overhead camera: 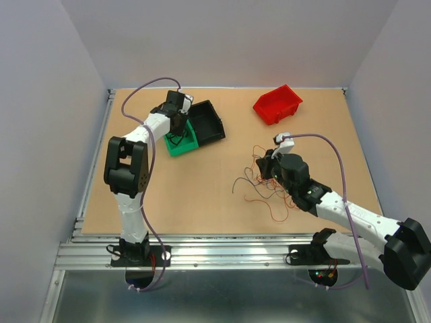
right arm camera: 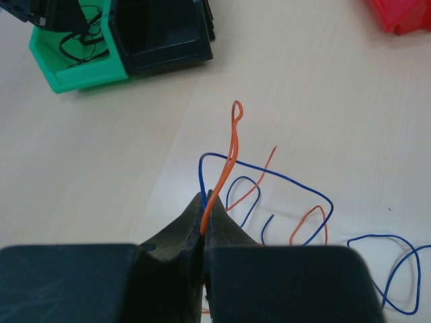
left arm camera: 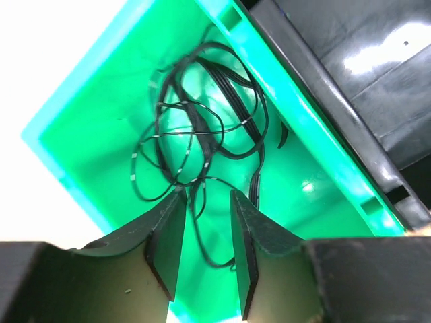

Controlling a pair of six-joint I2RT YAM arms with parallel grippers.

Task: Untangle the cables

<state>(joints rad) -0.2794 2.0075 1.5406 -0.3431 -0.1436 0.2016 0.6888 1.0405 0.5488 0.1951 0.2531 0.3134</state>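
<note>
Tan tabletop [overhead camera: 222,208] between plain grey walls carries the whole job. Left gripper [left arm camera: 206,208] hangs low inside the green bin [left arm camera: 81,108], jaws parted to a middling gap. One strand of the black cables [left arm camera: 202,128] runs through that gap, apparently slack rather than pinched. Those black cables lie coiled together on the green bin's floor, so one colour seems sorted already. Right gripper [right arm camera: 204,214], well to the right of the green bin and nearer the arm bases, is clamped tight on an orange cable [right arm camera: 231,145] that stands up out of its fingertips, with blue cables [right arm camera: 283,178] looping on the board just beyond. Around it spreads the loose heap [overhead camera: 259,182] of thin red, orange and dark strands crossing one another, which I judge to be the larger share of the work left. A black bin [overhead camera: 205,121] touches the green bin's right side, and a red bin [overhead camera: 277,104] sits well apart to the right, toward the back wall. The crossings in the heap are the main hindrance: lifting the orange cable may drag its neighbours along.
</note>
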